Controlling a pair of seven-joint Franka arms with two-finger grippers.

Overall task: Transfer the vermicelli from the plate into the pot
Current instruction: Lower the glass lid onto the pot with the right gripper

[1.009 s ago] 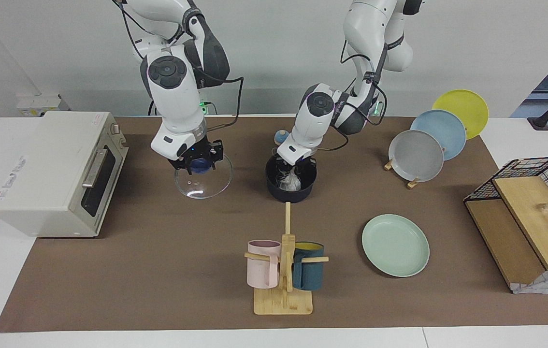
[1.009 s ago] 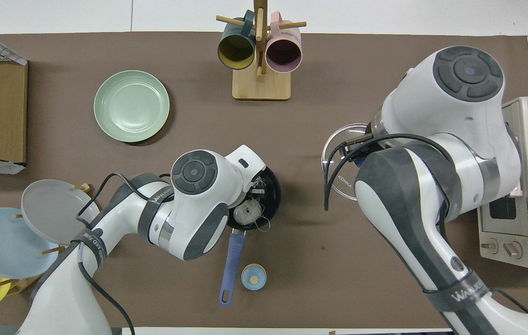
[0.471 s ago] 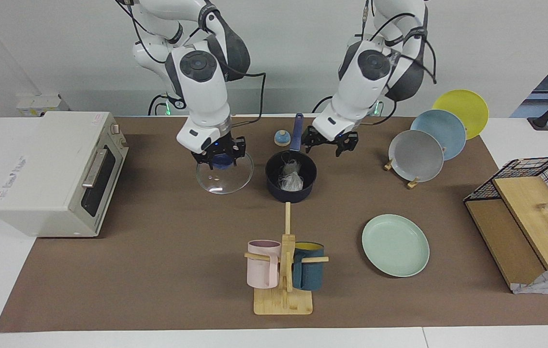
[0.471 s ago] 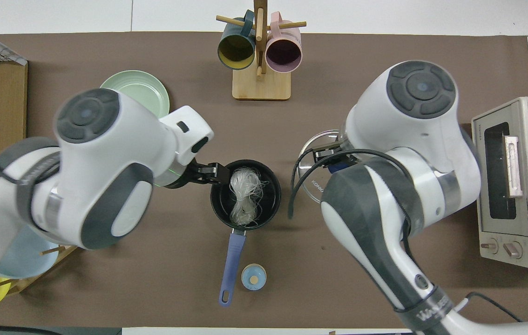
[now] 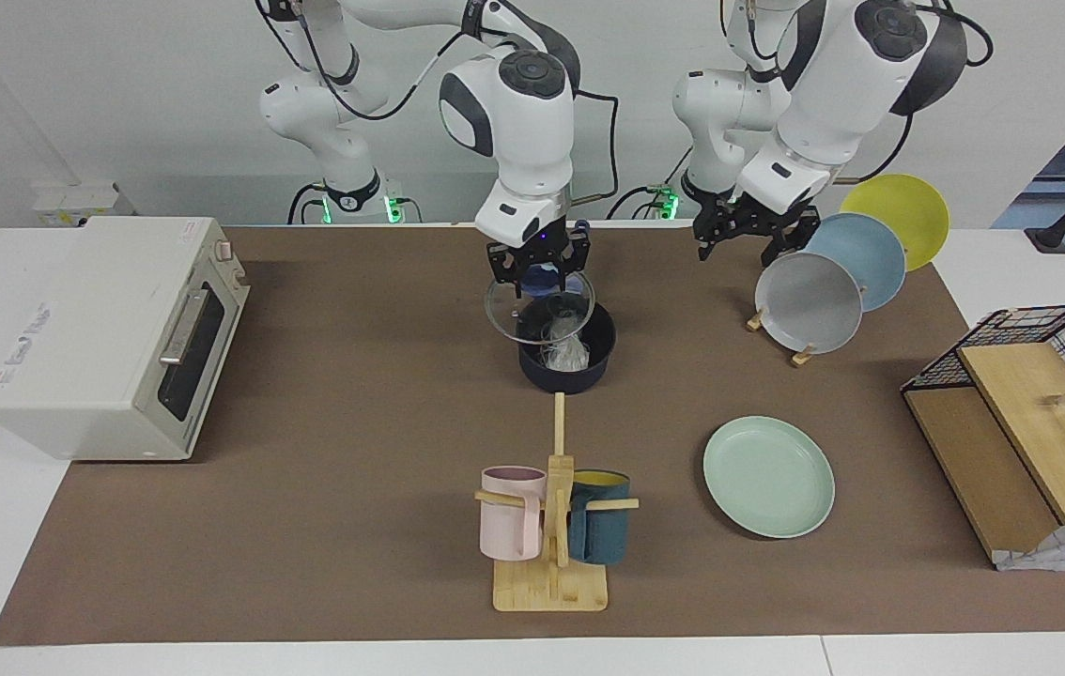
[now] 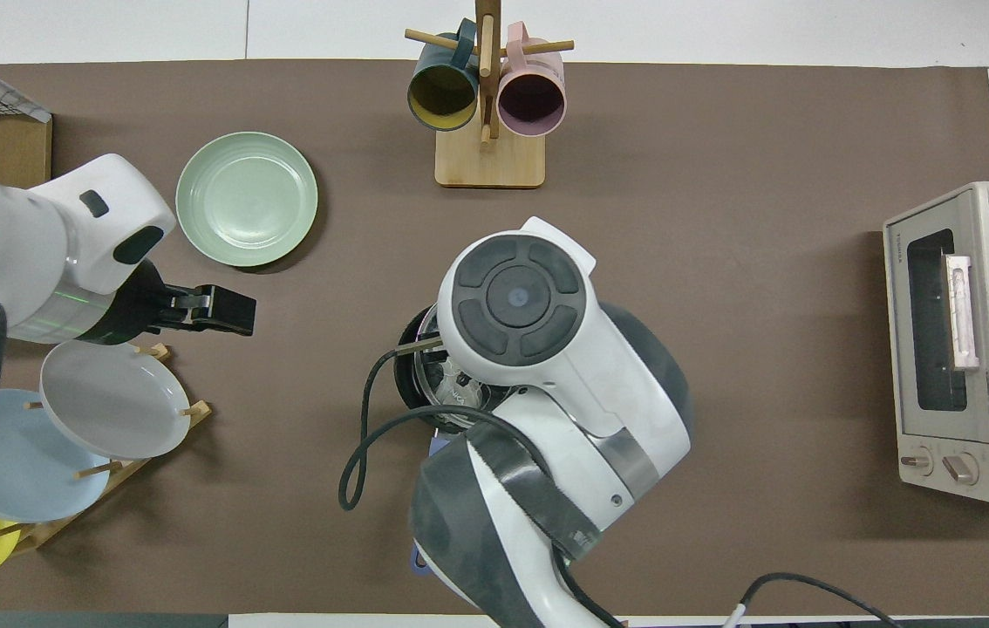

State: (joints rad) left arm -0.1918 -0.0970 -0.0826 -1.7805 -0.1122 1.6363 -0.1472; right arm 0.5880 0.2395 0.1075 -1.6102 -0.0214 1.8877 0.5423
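The right gripper clamps the glass lid by its knob, directly over the pot holding vermicelli; the left gripper hangs open above the plate rack.

- The right gripper, clamped on the blue knob of the round glass lid, has carried that lid from the right arm's end of the brown counter to just over the small dark navy pot.
- The left gripper has risen out of the pot, leaving the whitish glassy vermicelli inside, and now hangs with fingers spread above the upright grey plate in the wooden rack.
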